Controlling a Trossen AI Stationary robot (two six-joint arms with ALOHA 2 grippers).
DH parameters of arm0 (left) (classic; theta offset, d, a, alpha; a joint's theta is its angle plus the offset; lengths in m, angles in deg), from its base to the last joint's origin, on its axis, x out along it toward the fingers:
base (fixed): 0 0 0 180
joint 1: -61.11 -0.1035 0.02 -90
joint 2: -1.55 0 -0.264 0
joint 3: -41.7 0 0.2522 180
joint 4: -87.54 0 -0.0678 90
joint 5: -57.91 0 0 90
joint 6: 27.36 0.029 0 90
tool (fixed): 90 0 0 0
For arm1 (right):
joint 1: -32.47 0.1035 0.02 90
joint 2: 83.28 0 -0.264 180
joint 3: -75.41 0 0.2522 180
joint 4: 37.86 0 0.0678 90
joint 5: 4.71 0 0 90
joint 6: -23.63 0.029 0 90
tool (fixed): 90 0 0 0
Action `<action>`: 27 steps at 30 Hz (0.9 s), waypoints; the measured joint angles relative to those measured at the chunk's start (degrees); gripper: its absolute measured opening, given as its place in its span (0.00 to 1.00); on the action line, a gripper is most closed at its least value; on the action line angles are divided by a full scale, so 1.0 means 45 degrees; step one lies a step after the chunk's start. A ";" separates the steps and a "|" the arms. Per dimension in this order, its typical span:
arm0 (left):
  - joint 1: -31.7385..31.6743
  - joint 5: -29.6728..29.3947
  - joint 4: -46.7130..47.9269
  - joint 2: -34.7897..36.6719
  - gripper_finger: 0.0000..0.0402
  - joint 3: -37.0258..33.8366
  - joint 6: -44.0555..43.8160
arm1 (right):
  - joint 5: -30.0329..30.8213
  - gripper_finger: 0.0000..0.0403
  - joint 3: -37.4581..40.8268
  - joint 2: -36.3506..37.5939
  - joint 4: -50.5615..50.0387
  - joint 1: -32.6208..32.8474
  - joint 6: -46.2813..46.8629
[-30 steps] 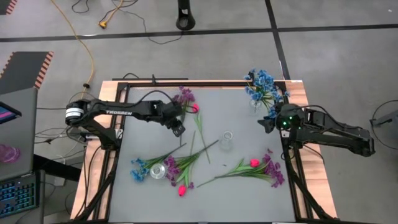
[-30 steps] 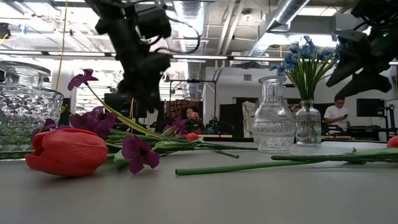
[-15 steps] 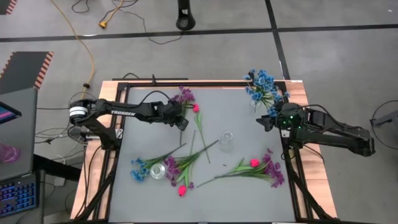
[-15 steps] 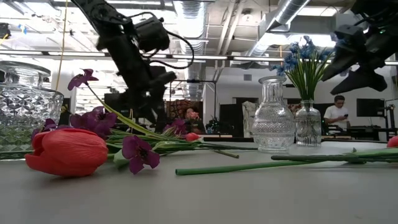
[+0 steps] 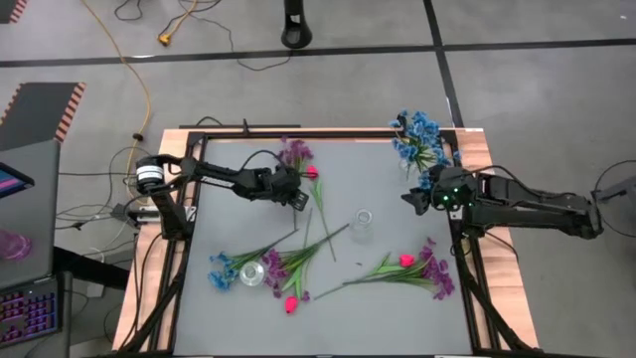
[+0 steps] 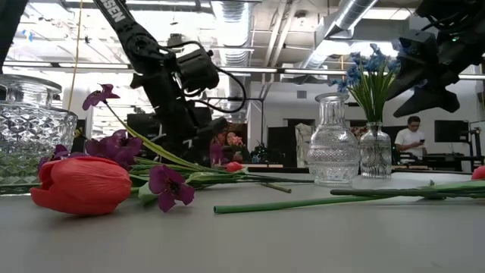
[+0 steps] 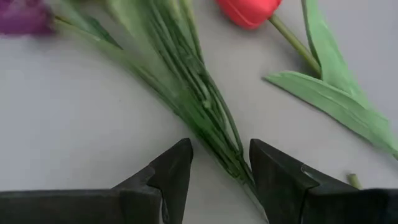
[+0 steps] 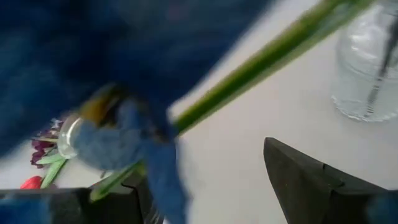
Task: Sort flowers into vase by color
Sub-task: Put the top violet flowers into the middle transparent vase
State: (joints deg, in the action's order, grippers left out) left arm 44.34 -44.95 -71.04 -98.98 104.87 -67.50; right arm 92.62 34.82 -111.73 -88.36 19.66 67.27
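A purple bunch [image 5: 295, 154] lies at the table's far side, its green stems [image 7: 208, 112] trailing toward the middle, with a pink tulip [image 5: 311, 173] beside it. My left gripper [image 5: 295, 199] is low over those stems and open, one finger on each side of them [image 7: 219, 163]; whether a finger touches them I cannot tell. Blue flowers [image 5: 417, 139] stand in a small vase [image 6: 376, 152] at the far right corner. My right gripper [image 5: 409, 199] hangs open just near of that vase, and a blurred blue blossom [image 8: 130, 149] fills its wrist view.
A clear vase [image 5: 363, 227] stands mid-table and another [image 5: 251, 272] near the left, among blue and purple sprigs [image 5: 278, 264]. A pink bud [image 5: 291, 304] lies near the front. Pink and purple sprigs [image 5: 422, 268] lie near the right. A person [image 6: 413, 136] is in the room behind.
My left gripper has come down toward the table and shifted slightly right and toward the far edge, ending over the purple bunch's stems. My right gripper has edged toward the table's left. No flower has moved except a low blue blossom by my right gripper, which has shifted slightly left with it.
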 joint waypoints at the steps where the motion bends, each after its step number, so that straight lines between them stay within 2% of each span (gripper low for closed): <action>1: -0.0010 -0.0089 -0.0013 -0.0005 0.39 0.0000 0.0023 | 0.0002 0.67 0.0000 -0.0148 0.0162 0.0107 -0.0001; 6: -0.0021 -0.0648 0.0098 0.0000 0.30 -0.0005 0.0090 | 0.0002 0.67 0.0000 -0.0784 0.0738 0.0650 -0.0005; 15: -0.0021 -0.0660 0.0144 0.0005 0.03 -0.0014 0.0069 | 0.0007 0.67 0.0000 -0.1624 0.1429 0.1627 -0.0005; 27: -0.0026 -0.0335 0.0067 0.0015 0.01 -0.0012 -0.0038 | 0.0002 0.67 0.0000 -0.1782 0.1622 0.2267 0.0000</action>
State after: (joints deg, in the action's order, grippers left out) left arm 44.22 -46.46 -70.74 -98.91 104.82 -67.67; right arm 92.63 34.82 -119.75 -81.06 29.86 67.27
